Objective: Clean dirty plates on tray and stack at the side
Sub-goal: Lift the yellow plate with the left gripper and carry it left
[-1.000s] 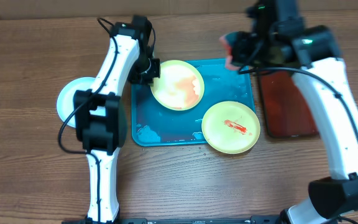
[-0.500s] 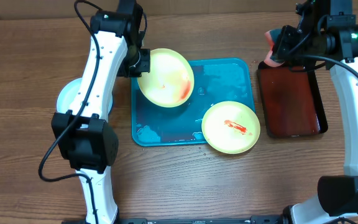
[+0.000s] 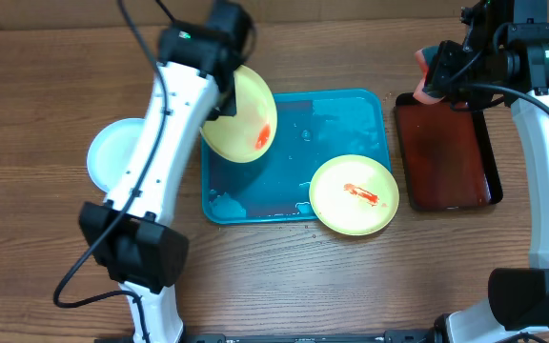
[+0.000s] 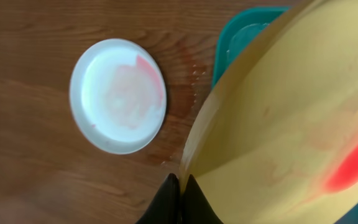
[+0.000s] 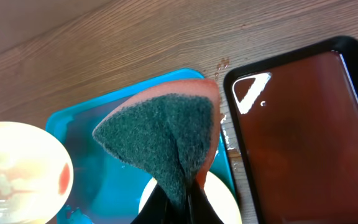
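My left gripper (image 4: 180, 186) is shut on the rim of a yellow-green plate (image 3: 244, 119), which it holds tilted above the left end of the teal tray (image 3: 351, 119). Red sauce has pooled at the plate's low side (image 4: 350, 168). A second yellow-green plate (image 3: 354, 194) with a red smear lies on the tray's front right corner. A pale blue-white plate (image 3: 114, 157) lies on the table left of the tray, faintly pink (image 4: 118, 94). My right gripper (image 5: 182, 190) is shut on a folded sponge (image 5: 160, 140), green scrubbing side out, above the dark red tray's far left corner (image 3: 427, 86).
The dark red, black-rimmed tray (image 3: 446, 157) stands right of the teal tray and is wet. Foam and water lie in the teal tray's front left corner (image 3: 225, 202). Water drops mark the wood left of the tray (image 4: 191, 74).
My left gripper has lifted the yellow-green plate off the tray and tilted it steeply, so the sauce ran to one side. My right arm moved right with the sponge.
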Motion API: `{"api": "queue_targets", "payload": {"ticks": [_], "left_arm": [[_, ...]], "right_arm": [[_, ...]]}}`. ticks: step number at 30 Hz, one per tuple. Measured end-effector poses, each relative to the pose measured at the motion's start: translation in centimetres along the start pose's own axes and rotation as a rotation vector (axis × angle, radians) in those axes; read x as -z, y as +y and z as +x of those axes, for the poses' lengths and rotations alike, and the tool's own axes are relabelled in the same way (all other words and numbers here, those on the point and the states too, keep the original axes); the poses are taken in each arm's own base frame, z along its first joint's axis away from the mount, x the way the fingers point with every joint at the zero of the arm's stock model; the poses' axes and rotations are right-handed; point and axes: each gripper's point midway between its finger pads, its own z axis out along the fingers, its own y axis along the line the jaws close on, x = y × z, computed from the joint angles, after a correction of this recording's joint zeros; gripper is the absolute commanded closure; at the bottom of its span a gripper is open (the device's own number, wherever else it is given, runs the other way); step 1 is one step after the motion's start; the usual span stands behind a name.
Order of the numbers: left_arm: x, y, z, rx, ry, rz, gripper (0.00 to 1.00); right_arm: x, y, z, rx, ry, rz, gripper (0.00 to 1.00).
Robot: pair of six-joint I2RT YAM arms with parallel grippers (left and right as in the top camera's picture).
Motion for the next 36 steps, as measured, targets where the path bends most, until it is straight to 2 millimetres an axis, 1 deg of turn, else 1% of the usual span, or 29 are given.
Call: {"api": "queue_targets", "payload": {"ticks": [4, 8, 12, 15, 19, 22, 30, 36], "left_arm": [[-0.3, -0.3, 0.9, 0.015, -0.061, -0.161, 0.96], [-0.5, -0.8, 1.2, 0.068, -0.163, -0.294, 0.96], [-0.7, -1.1, 1.1, 0.126, -0.256, -0.36, 0.96], [-0.4, -1.5, 0.6, 0.164, -0.311, -0.367, 0.96], [0.6, -2.1, -0.2, 0.174, -0.391, -0.383, 0.96], [1.8, -2.6, -0.6, 0.155, -0.464, -0.411, 0.96], [6.0, -4.5, -0.8, 0.063, -0.651, -0.492, 0.96], [7.6, -4.8, -0.9, 0.023, -0.719, -0.54, 0.96]], "right_arm": [[0.0, -0.1, -0.1, 0.003, -0.003, 0.007, 0.96], [0.0, -0.2, 0.0, 0.003, -0.002, 0.009, 0.96], [0.0, -0.2, 0.0, 0.002, 0.0, 0.01, 0.96], [0.0, -0.2, 0.1, 0.002, 0.004, 0.012, 0.96], [0.0, -0.2, 0.1, 0.001, 0.005, 0.012, 0.96], [0.0, -0.2, 0.1, 0.001, 0.005, 0.012, 0.96], [0.0, -0.2, 0.1, 0.001, 0.005, 0.012, 0.96], [0.0, -0.2, 0.2, 0.001, 0.005, 0.013, 0.96]]}}
